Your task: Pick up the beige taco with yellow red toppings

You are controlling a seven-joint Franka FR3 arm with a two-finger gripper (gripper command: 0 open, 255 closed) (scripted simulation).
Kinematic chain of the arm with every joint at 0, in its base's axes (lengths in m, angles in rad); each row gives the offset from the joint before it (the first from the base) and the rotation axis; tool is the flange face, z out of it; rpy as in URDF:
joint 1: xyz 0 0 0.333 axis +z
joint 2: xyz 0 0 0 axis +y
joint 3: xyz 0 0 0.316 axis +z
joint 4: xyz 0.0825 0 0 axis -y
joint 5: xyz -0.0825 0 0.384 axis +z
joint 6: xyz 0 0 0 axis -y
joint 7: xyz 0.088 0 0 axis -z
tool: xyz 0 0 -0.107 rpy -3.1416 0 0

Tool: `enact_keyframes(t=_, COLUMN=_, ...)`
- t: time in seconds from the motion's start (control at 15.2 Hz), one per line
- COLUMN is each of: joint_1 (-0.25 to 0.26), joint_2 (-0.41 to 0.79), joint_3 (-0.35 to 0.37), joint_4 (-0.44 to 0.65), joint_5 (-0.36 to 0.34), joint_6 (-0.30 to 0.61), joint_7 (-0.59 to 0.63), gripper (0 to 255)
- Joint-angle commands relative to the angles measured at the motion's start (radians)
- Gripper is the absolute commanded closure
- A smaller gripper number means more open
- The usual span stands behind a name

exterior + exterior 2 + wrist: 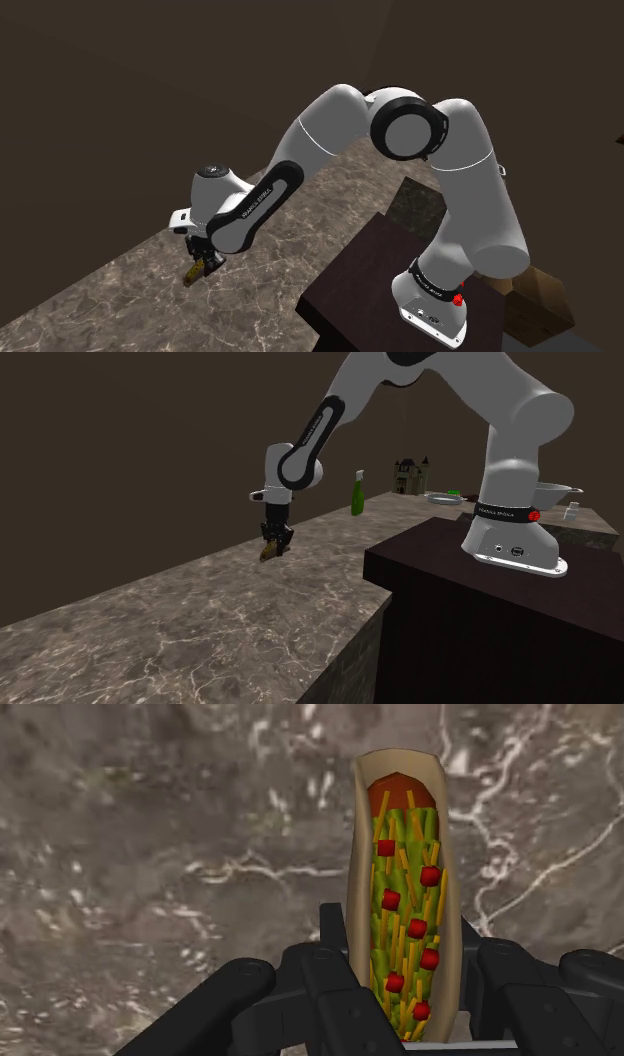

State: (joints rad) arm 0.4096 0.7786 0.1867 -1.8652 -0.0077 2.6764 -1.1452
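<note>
Black fingers (pixel 333 944) clasp the beige taco (pixel 405 894) by its shell sides, closed only to its width. It sits low over the marbled bench (pixel 120 300), near the edge by the dark wall (pixel 150 100). A straight, slow lift should avoid slipping.

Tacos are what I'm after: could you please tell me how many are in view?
1. The taco is clasped in the tool, over the marbled counter; another could be hidden behind the arm.
</note>
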Motion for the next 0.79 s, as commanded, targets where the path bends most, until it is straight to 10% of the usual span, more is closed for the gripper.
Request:
enact_keyframes(t=0.0, joint_1=-0.002, joint_2=-0.023, joint_3=0.003, joint_4=-0.009, joint_5=0.002, joint_6=-0.014, joint_7=0.002, gripper=255)
enact_keyframes(t=0.73, joint_1=-0.015, joint_2=-0.13, joint_3=0.018, joint_4=-0.044, joint_5=0.014, joint_6=-0.086, joint_7=0.004, gripper=255)
